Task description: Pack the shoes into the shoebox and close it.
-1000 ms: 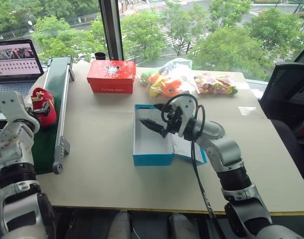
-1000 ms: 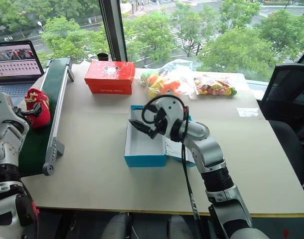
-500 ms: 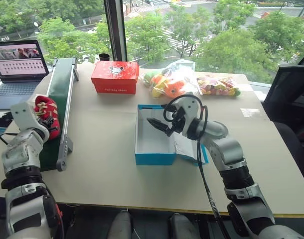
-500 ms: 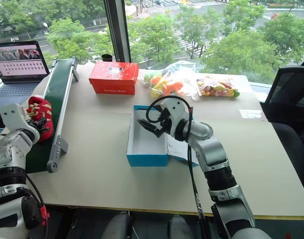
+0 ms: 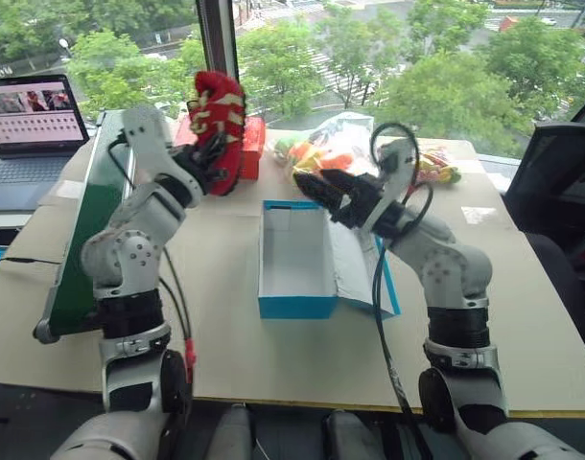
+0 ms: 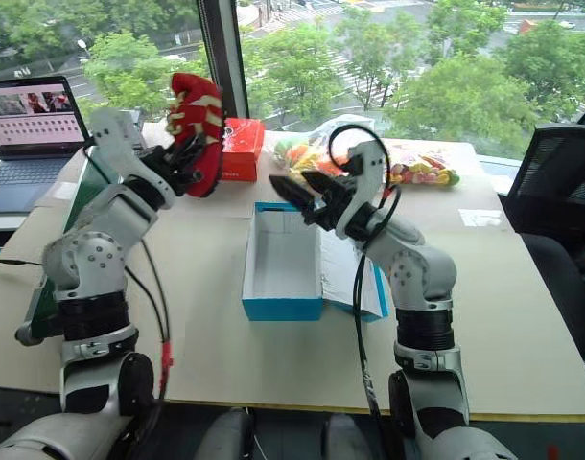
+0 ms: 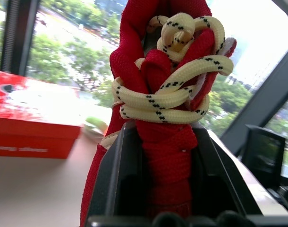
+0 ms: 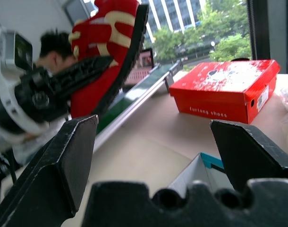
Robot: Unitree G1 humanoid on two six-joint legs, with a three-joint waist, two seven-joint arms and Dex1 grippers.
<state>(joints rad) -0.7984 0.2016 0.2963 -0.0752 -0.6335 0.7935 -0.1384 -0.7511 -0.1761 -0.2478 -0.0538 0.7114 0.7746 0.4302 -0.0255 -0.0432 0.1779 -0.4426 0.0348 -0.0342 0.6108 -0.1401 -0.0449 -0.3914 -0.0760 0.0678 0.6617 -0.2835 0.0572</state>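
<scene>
- While the left gripper [image 5: 211, 153] clamped a red shoe [image 5: 219, 129], it held the shoe up in the air, above the table [image 5: 225, 326] and left of the blue shoebox [image 5: 294, 259].
- The shoebox sat open on the table, its white inside showing and its lid [image 5: 362, 278] lying flat to the right.
- The right gripper [image 5: 316, 192] hung above the box's far end, fingers spread apart, holding nothing.
- A red box [image 8: 226, 92] stood farther back.

Red laced shoe [image 5: 219, 129] held aloft, upright; blue shoebox [image 5: 295, 259] lies open below.
</scene>
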